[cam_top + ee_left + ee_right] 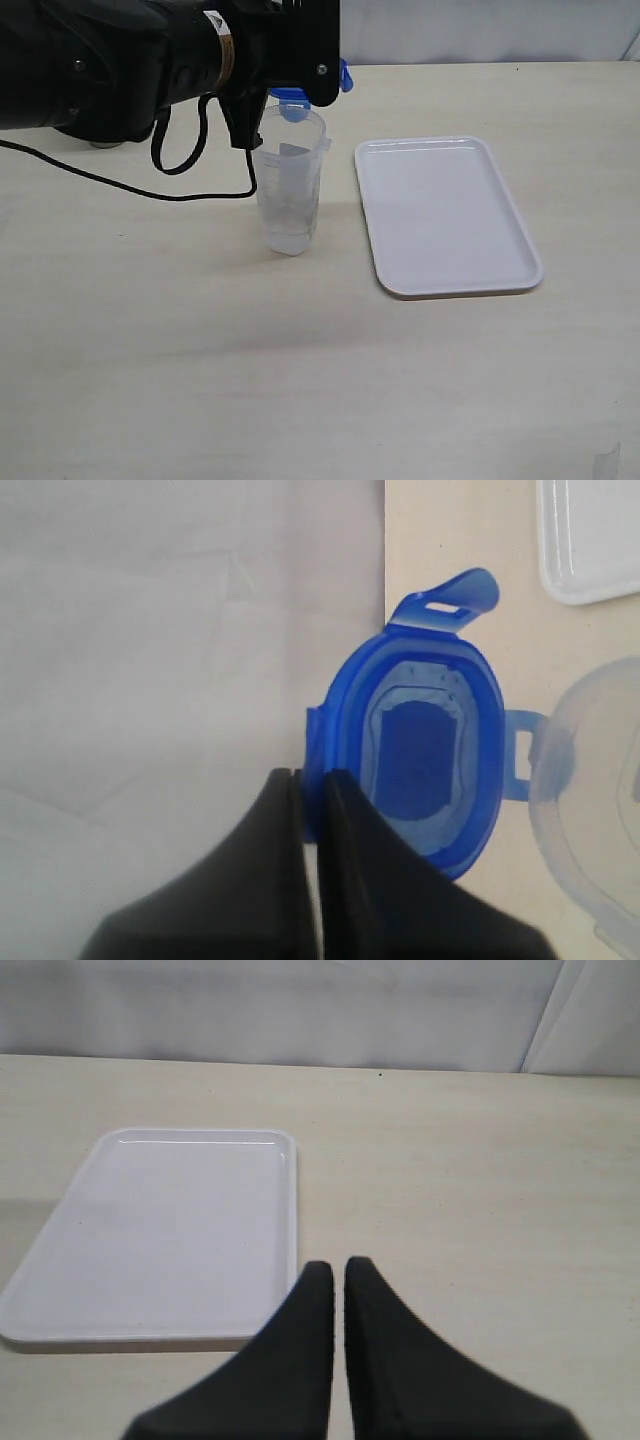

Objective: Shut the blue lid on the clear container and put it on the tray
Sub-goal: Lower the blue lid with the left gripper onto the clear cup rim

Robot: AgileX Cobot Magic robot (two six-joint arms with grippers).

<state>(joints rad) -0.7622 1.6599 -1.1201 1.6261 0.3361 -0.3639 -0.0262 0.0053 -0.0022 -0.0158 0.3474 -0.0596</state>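
Closest in the exterior view is the pale table (300, 400) across the bottom of the frame. Just beyond it, a little left of centre, the clear container (289, 190) stands upright with its mouth open. The blue lid (290, 98) hangs over the back of that mouth at upper centre. It is pinched by one edge in the left gripper (310, 780), whose black fingers are closed to a narrow slit on the lid's rim. In the left wrist view the lid fills the middle of the frame, with one flap sticking out toward the top and another toward the right. The container's rim shows only at the lower right edge, so the lid looks offset from the mouth and not yet seated. The tray (440, 210) lies flat at centre right of the exterior view, just beside the container and not touching it. The right gripper (338, 1270) is closed on nothing and sits at the bottom of its own view, with the tray at left centre. The step in hand appears to be seating the lid. Doing it well probably means first bringing the lid square over the mouth and levelling it. The flaps should stay splayed outside the rim as it comes straight down. A tall, light container like this could tip or skid under a sideways push, so the pressure should be vertical. The idle right claw could steady the wall if needed.
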